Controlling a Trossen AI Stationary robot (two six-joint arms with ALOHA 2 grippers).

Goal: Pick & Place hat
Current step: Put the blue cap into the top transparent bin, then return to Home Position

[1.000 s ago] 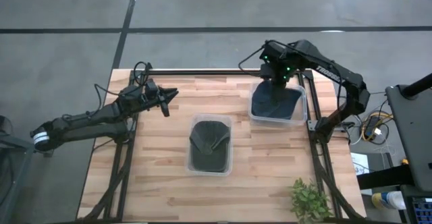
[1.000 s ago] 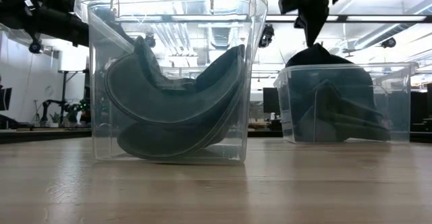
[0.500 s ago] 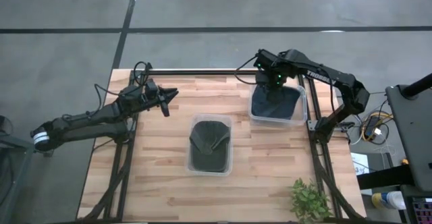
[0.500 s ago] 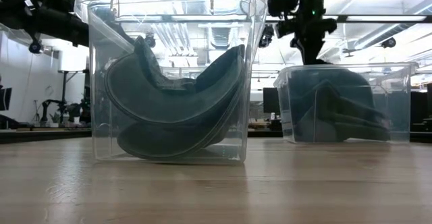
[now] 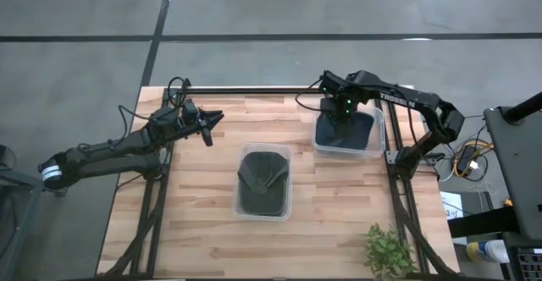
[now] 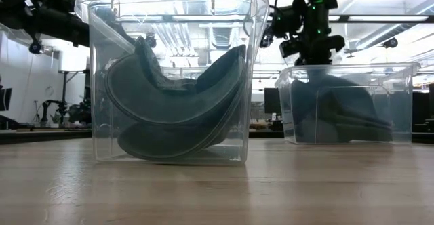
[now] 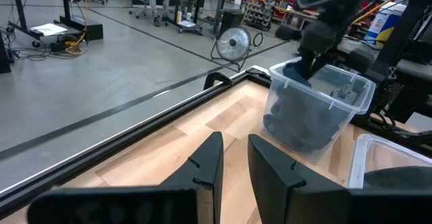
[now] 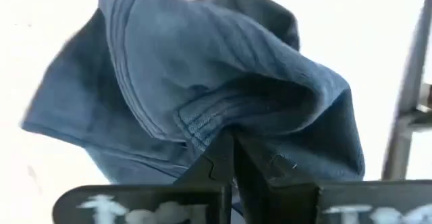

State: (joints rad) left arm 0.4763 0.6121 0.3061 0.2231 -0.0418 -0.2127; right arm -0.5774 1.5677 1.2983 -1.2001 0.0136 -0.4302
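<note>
A dark blue hat (image 5: pixel 347 133) (image 8: pixel 202 75) sits in the clear bin (image 5: pixel 380 133) at the table's far right. It is below the rim in the low view (image 6: pixel 339 110). My right gripper (image 5: pixel 339 114) (image 8: pixel 234 158) reaches down into this bin and is shut on the hat. A second dark hat (image 5: pixel 262 184) (image 6: pixel 176 103) lies curled in the centre bin (image 5: pixel 290 179). My left gripper (image 5: pixel 213 120) (image 7: pixel 235 166) hovers over the far left of the table, fingers a narrow gap apart, holding nothing. My right gripper pinches a raised fold of the hat's crown (image 8: pixel 219 123) between its two fingers. It comes from above, pointing down into the bin. The hat bunches around the fingertips and rests inside the bin, its lower part on the bin floor (image 6: pixel 339 137).
A small green plant (image 5: pixel 388 251) stands at the near right corner. Bare wood lies left of the centre bin and along the near edge (image 5: pixel 186 222). A black rail (image 5: pixel 254 90) runs along the far edge. The room beyond holds chairs and a fan (image 7: pixel 231 46).
My right gripper has gone down into the far right bin and shifted slightly toward the near edge, staying shut on the hat. The hat, whose peak stood above the bin's rim, is now lowered inside the bin.
</note>
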